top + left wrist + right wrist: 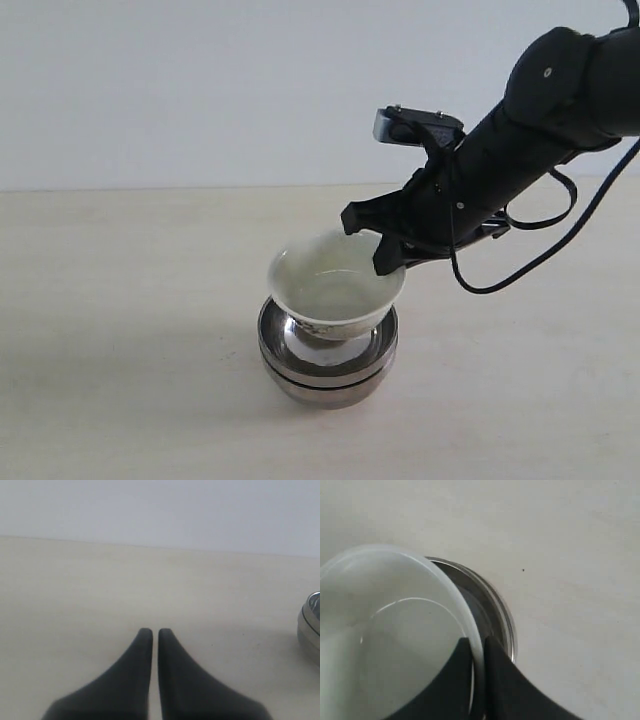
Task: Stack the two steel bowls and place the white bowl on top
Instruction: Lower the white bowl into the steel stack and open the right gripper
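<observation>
The two steel bowls (pixel 328 362) stand nested one in the other near the table's middle; their edge shows in the left wrist view (pixel 311 625) and a rim shows in the right wrist view (pixel 497 607). The white bowl (pixel 335 285) is held just above the top steel bowl, tilted slightly. My right gripper (pixel 390 258) is shut on the white bowl's (pixel 395 630) rim (pixel 478 645), one finger inside and one outside. My left gripper (pixel 155 631) is shut and holds nothing, well above bare table left of the stack; it is out of the exterior view.
The light wooden table (pixel 120 300) stretches bare around the stack. A pale wall (pixel 200 90) stands behind it. A black cable (pixel 520 260) loops under the right arm.
</observation>
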